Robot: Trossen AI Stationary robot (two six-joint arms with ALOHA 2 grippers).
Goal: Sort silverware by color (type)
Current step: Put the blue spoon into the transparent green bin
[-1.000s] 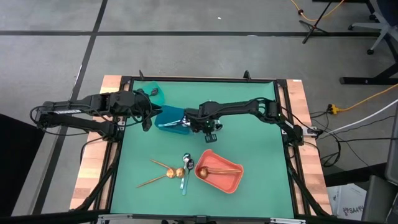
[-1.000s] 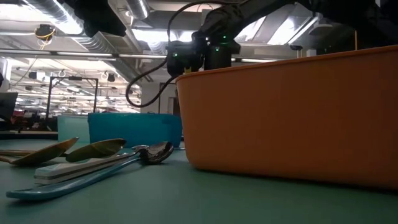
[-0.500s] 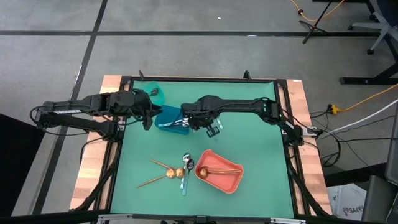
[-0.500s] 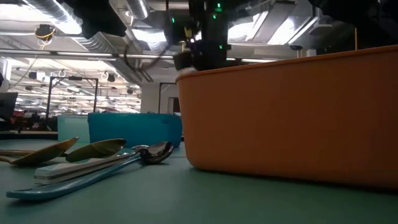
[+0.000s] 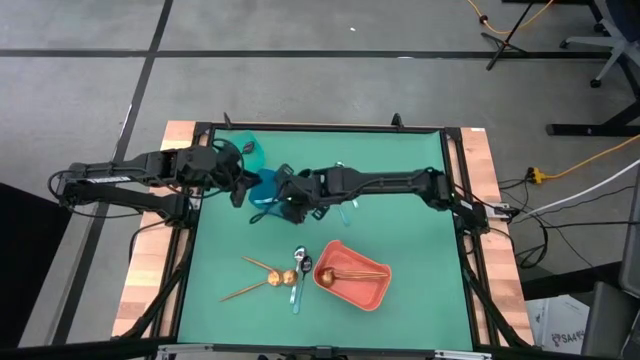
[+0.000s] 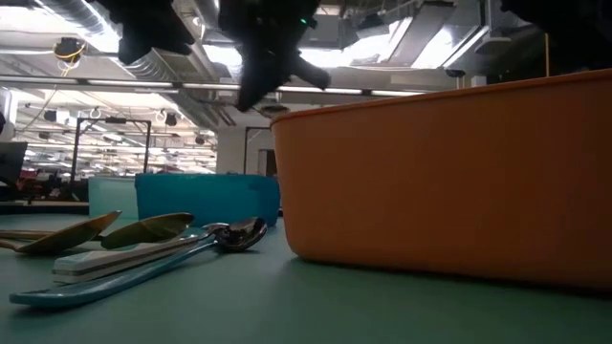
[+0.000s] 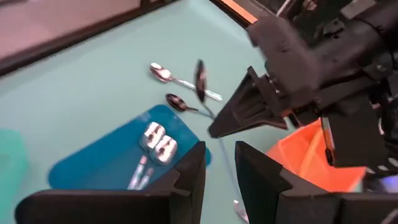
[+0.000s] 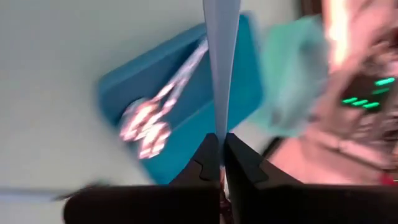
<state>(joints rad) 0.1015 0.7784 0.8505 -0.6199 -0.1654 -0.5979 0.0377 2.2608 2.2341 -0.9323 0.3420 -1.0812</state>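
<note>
My right gripper [image 5: 283, 200] hangs over the blue bin [image 5: 264, 187], shut on a spoon with a light-blue handle [image 8: 221, 56] and a dark-looking bowl [image 7: 200, 78]. Silver spoons [image 8: 148, 121] lie in the blue bin. My left gripper [image 7: 219, 177] is open above the table's left side, next to the teal bin [image 5: 243, 150] and the blue bin. Copper-gold spoons [image 5: 262, 277] and a blue-handled silver spoon [image 5: 298, 272] lie flat on the mat. More copper-gold pieces [image 5: 350, 272] lie in the coral bin [image 5: 372, 294]. My right gripper pinches the spoon's thin light-blue handle [image 8: 219, 127] between its two fingers. In the left wrist view the spoon crosses the fingertips [image 7: 214, 129], bowl end up. It is lifted clear, above the blue bin.
The three bins stand close together on the green mat [image 5: 410, 240]: teal at the far left, blue beside it, coral near the front. Both arms are close over the blue bin. Bare mat lies to the right. In the low view the coral bin wall [image 6: 449, 182] fills the right.
My right gripper has moved toward the table's left, from beside the blue bin's right end to over the bin, turning as it went. It has stayed shut on the blue-handled spoon. The things on the table have not moved.
</note>
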